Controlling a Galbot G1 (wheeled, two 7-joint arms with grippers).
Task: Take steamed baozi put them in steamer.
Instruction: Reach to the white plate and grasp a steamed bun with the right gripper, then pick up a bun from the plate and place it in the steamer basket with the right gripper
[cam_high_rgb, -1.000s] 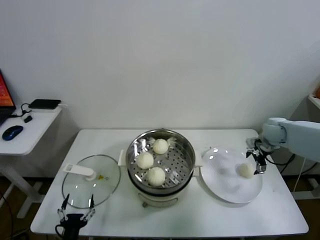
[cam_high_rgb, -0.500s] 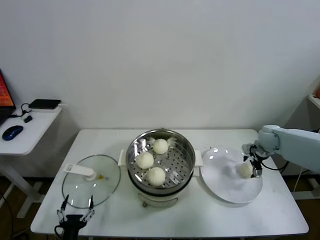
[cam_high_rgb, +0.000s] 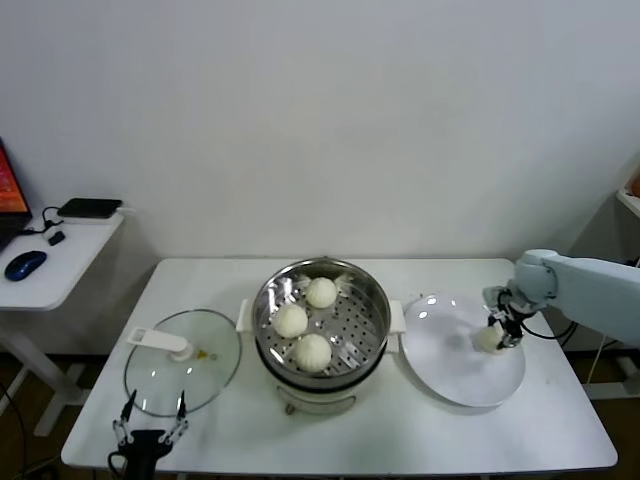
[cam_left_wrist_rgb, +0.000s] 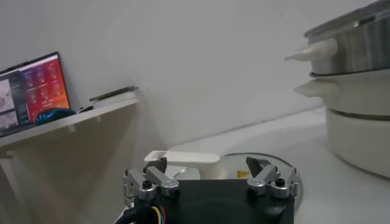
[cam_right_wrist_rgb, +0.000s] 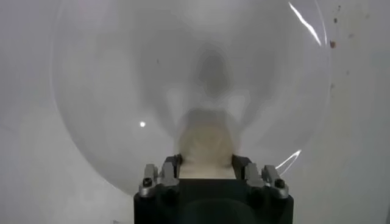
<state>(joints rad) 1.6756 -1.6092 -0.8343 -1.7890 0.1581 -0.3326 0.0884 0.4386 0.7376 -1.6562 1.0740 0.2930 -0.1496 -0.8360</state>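
The steamer (cam_high_rgb: 372, 290) stands mid-table and holds three steamed baozi (cam_high_rgb: 321, 292), (cam_high_rgb: 290, 321), (cam_high_rgb: 312, 352). A fourth baozi (cam_high_rgb: 486, 341) is at the right side of the white plate (cam_high_rgb: 450, 365). My right gripper (cam_high_rgb: 498, 330) is down over that bun. In the right wrist view the fingers (cam_right_wrist_rgb: 172, 167) press both sides of the bun (cam_right_wrist_rgb: 206, 143), low over the plate (cam_right_wrist_rgb: 122, 79). My left gripper (cam_high_rgb: 150, 428) is parked open at the table's front left edge, empty, as its wrist view (cam_left_wrist_rgb: 207, 171) shows.
The glass lid (cam_high_rgb: 185, 370) with a white handle (cam_left_wrist_rgb: 183, 159) lies left of the steamer, just behind my left gripper. The steamer's side shows in the left wrist view (cam_left_wrist_rgb: 359, 55). A side desk (cam_high_rgb: 50, 260) with a mouse stands at far left.
My right gripper has moved left and down from beside the bun on the plate and closed its fingers around it. The left arm has not moved.
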